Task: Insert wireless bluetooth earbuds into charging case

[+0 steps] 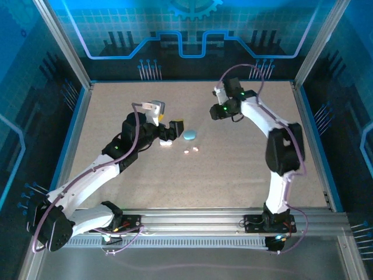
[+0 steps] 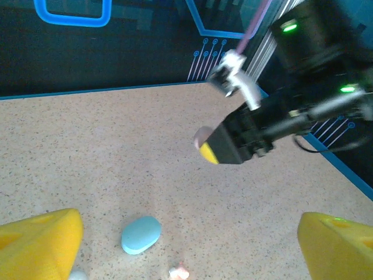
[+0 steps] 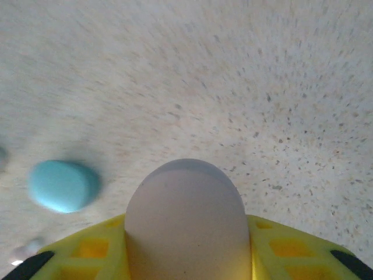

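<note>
Pinching the pink case [image 3: 183,216] shallowly, the right end effector [image 2: 213,146] could drop it; the left end effector [image 2: 186,248] gapes wide.

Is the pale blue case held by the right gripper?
No, the pale blue case lies on the table, apart from the right gripper, which is closed on a pinkish case.

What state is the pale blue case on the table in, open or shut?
Shut: the pale blue case lies flat as one smooth closed pebble, with no lid raised and no cavity showing.
</note>
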Controlling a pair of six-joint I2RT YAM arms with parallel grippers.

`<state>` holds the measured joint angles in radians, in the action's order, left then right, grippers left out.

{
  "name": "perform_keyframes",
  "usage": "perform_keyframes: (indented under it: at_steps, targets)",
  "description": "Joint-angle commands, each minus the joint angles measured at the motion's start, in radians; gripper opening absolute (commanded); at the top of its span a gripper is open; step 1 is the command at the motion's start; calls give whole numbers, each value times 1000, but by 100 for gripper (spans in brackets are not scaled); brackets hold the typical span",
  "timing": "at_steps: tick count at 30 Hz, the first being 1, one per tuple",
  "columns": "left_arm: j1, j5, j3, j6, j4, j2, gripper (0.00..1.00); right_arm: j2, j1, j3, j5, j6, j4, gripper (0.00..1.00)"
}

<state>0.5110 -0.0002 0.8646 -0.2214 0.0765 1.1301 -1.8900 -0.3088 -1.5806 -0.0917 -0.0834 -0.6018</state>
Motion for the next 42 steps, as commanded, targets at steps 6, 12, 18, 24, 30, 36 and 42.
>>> perform_keyframes:
  at_steps: [6,12,18,24,30,36,42]
  targets:
    - [-26,149,104,-94,-56,23,89,441,-23,380,-95,-94,297,35]
    - [-25,157,132,-129,-53,52,82,655,-22,537,-122,-19,342,35]
    - [-26,175,128,-153,3,56,81,831,-43,650,-168,103,402,35]
    - [-25,318,188,-166,9,114,80,920,-113,671,-138,273,364,34]
    - [-15,432,222,-183,43,161,76,961,-159,685,-93,337,375,33]
    - [37,535,276,-164,32,221,72,972,-193,696,-75,382,407,33]
    - [92,549,318,-159,7,282,68,960,-215,696,-71,393,424,33]
